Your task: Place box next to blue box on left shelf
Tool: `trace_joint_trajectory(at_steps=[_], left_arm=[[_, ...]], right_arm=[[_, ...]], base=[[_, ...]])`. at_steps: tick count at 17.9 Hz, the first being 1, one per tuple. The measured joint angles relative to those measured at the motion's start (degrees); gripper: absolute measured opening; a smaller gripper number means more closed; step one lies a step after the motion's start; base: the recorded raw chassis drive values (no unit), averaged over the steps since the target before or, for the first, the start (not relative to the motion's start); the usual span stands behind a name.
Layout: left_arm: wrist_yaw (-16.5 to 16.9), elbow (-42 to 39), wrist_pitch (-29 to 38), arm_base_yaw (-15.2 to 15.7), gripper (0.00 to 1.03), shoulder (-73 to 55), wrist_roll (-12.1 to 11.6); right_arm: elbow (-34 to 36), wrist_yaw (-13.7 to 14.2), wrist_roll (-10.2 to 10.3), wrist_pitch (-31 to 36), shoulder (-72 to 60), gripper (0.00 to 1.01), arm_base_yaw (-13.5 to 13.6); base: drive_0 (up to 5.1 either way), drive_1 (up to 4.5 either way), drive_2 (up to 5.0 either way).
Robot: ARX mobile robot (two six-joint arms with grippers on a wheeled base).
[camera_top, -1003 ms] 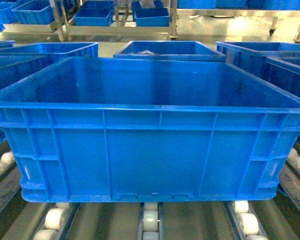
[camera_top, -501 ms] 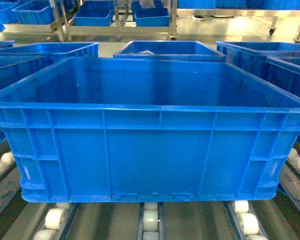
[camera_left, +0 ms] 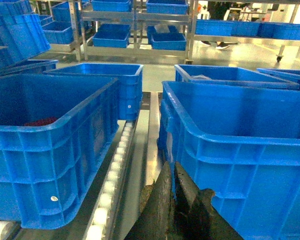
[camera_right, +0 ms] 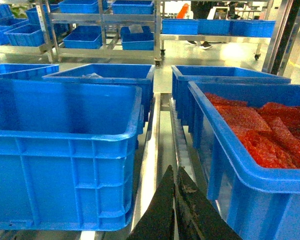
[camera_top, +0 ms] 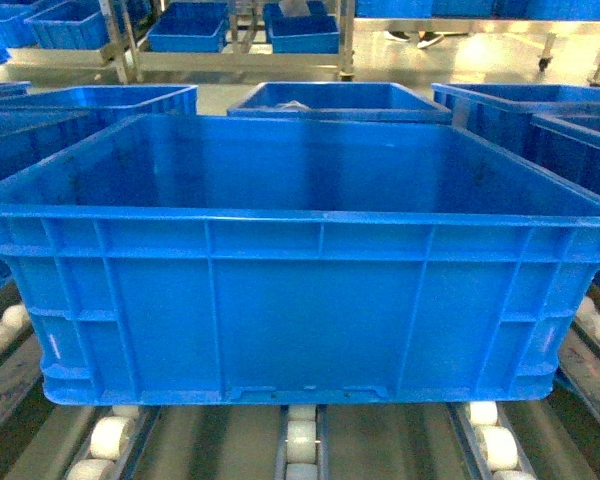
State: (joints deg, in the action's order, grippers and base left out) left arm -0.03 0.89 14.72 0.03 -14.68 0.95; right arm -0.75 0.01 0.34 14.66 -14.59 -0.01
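Observation:
The box [camera_top: 300, 300], a large bright-blue ribbed crate, fills the head view and rests on the left shelf [camera_top: 300, 440] of white rollers. Neither gripper shows in the head view. In the left wrist view my left gripper [camera_left: 170, 166] is shut and empty, its tips right at the box's [camera_left: 240, 150] left near corner. To its left, across a roller rail [camera_left: 115, 165], another blue box [camera_left: 45, 150] stands. In the right wrist view my right gripper [camera_right: 173, 170] is shut and empty, in the gap to the right of the box [camera_right: 65, 150].
A blue crate of red material [camera_right: 255, 135] stands just right of the right gripper. More blue crates [camera_top: 335, 100] sit further along the rack. Metal racks with small blue bins [camera_top: 240, 30] line the far floor.

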Motion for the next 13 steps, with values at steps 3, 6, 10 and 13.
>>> trace_joint_trajectory(at_steps=[3, 6, 10, 13], left_arm=[[0.0, 0.0, -3.6, 0.0, 0.02, 3.6, 0.0], [-0.1, 0.0, -15.7, 0.0, 0.02, 13.0, 0.0], [0.0, 0.0, -15.2, 0.0, 0.02, 14.1, -0.2], [0.0, 0.0, -15.1, 0.0, 0.22, 14.1, -0.1]], right_arm=[[0.0, 0.0, 0.0, -3.6, 3.6, 0.02, 0.0], [0.0, 0.0, 0.0, -15.4, 13.6, 0.02, 0.0], [0.0, 0.0, 0.0, -15.0, 14.3, 0.02, 0.0], [0.0, 0.0, -0.1, -14.9, 14.3, 0.26, 0.0]], base=[[0.0, 0.0, 0.0], [0.0, 0.0, 0.0], [0.0, 0.0, 0.0], [0.0, 0.0, 0.0]])
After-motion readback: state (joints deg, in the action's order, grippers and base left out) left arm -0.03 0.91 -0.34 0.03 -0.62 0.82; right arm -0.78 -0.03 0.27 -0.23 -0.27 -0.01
